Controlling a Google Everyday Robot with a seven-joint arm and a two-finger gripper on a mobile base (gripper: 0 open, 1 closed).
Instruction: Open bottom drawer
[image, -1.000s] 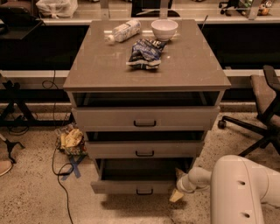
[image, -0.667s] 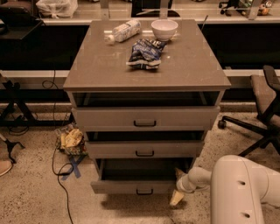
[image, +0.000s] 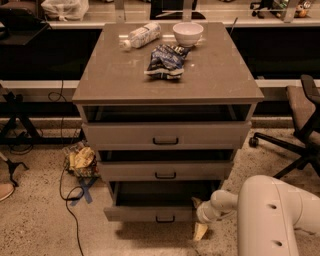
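Subject of inspection: the bottom drawer (image: 145, 214), lowest of three in a grey-beige cabinet, at 6 o'clock in the view. It stands pulled well forward of the cabinet face, its dark interior exposed and its small black handle (image: 165, 219) free. The task looks largely accomplished. The claw (image: 199, 218) sits low at 5 o'clock, hard against the right end of that drawer's front and just above the floor, with the white arm (image: 277, 215) trailing off toward 4 o'clock. The claw is fully open. The top drawer (image: 165, 134) and middle drawer (image: 165, 171) also stand ajar. On the counter (image: 220, 80) at 12 o'clock rest a bottle (image: 141, 36), a bowl (image: 188, 33) and a snack bag (image: 165, 60). Hazards, as judged: with the claw so close to the drawer's right corner, a sideways withdrawal could snag the front and skew it or push it back in. Further pulling could take the drawer past its runners. An office chair (image: 300, 130) at 3 o'clock stands near the arm's path.
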